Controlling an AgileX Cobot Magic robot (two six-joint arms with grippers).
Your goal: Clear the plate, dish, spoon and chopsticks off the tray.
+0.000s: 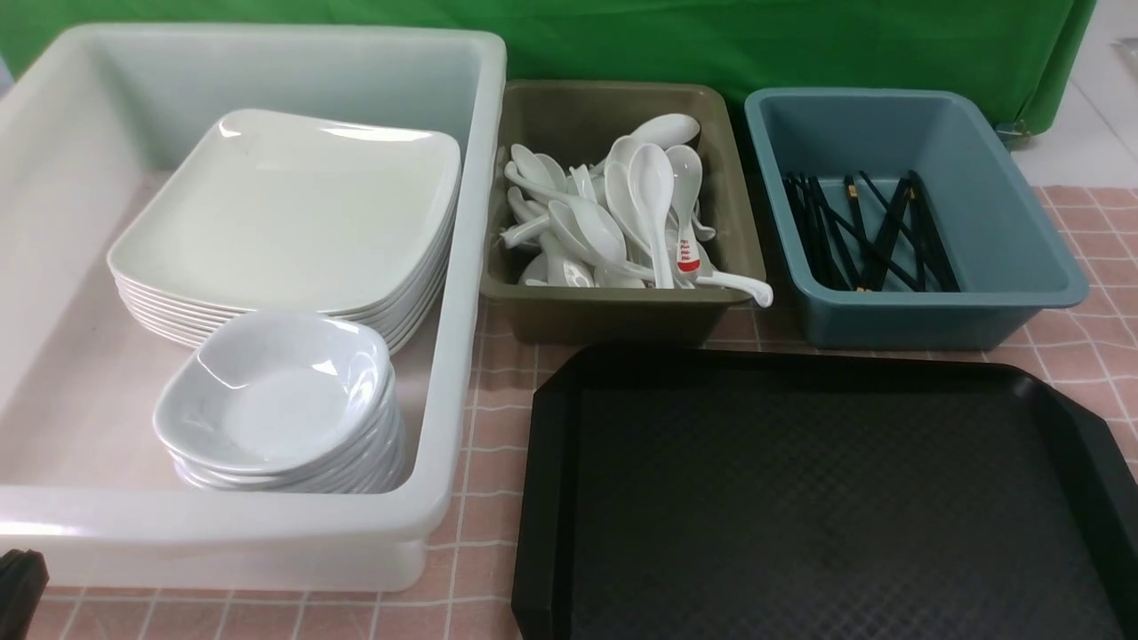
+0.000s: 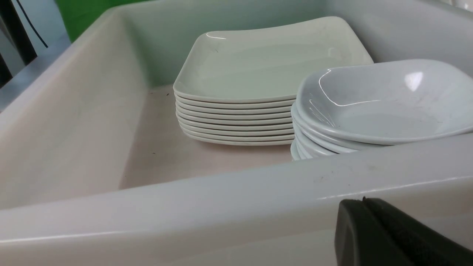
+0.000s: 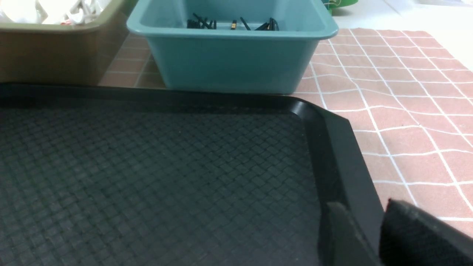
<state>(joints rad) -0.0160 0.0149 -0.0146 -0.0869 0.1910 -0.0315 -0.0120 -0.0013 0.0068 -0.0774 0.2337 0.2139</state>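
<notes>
The black tray point(image 1: 827, 498) lies at the front right with nothing on it; it also fills the right wrist view point(image 3: 147, 166). A stack of off-white plates point(image 1: 284, 209) and a stack of small dishes point(image 1: 280, 391) sit in the white bin, and both show in the left wrist view: plates point(image 2: 266, 62), dishes point(image 2: 380, 103). White spoons point(image 1: 653, 191) fill the olive bin. Black chopsticks point(image 1: 867, 236) lie in the blue bin. My left gripper point(image 2: 364, 201) is shut and empty, just outside the white bin's near wall. My right gripper point(image 3: 362, 205) is open over the tray's right rim.
The white bin point(image 1: 471, 267) stands at the left, the olive bin point(image 1: 622, 316) in the middle, the blue bin point(image 1: 933, 316) at the right, the last two behind the tray. One spoon handle point(image 1: 742, 286) hangs over the olive bin's front rim. A pink checked cloth point(image 1: 480, 444) covers the table.
</notes>
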